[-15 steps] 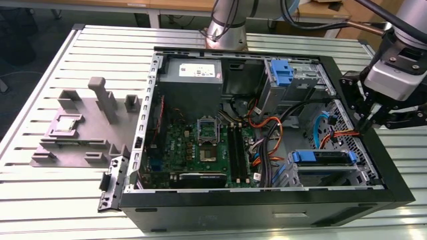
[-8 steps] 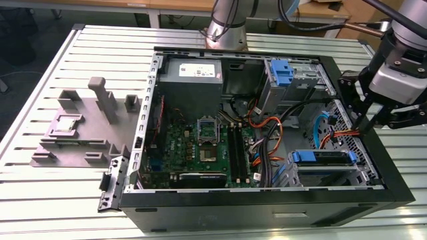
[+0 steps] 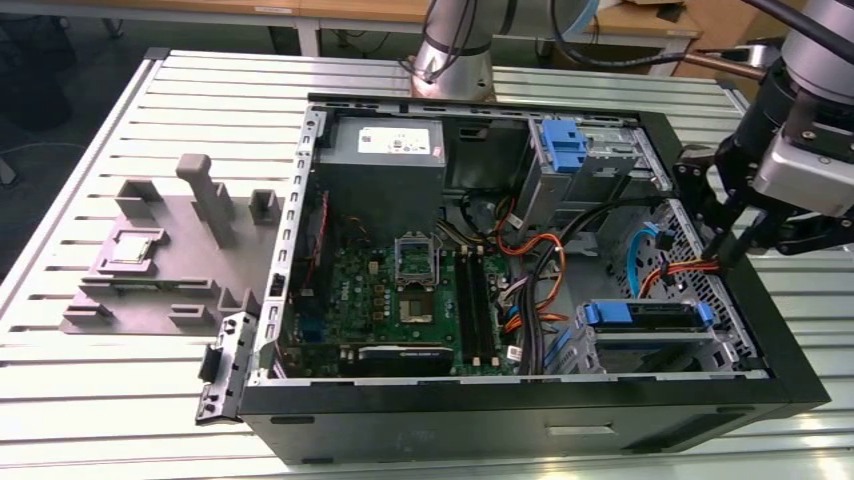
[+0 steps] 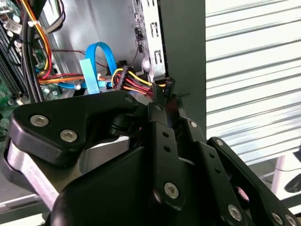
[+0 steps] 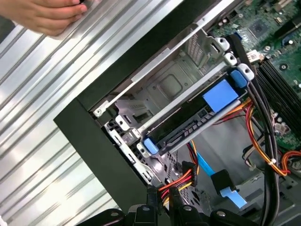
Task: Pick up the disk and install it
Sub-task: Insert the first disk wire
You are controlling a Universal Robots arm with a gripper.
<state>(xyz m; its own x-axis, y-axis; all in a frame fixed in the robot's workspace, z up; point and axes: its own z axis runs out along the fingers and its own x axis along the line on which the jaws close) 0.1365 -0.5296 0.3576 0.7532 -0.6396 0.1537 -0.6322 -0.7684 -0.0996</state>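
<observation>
While the disk sits slotted inside the computer case, the claw hovers beside coloured cables, open or closed I cannot tell.

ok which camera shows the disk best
The first wrist view: the disk sits close up at the drive cage, its long edge and blue rail ends plain. The exterior view shows the disk smaller, from above, in the case corner at that view's right.

One computer case, one disk, one grey fixture, one hand, one end effector
</observation>
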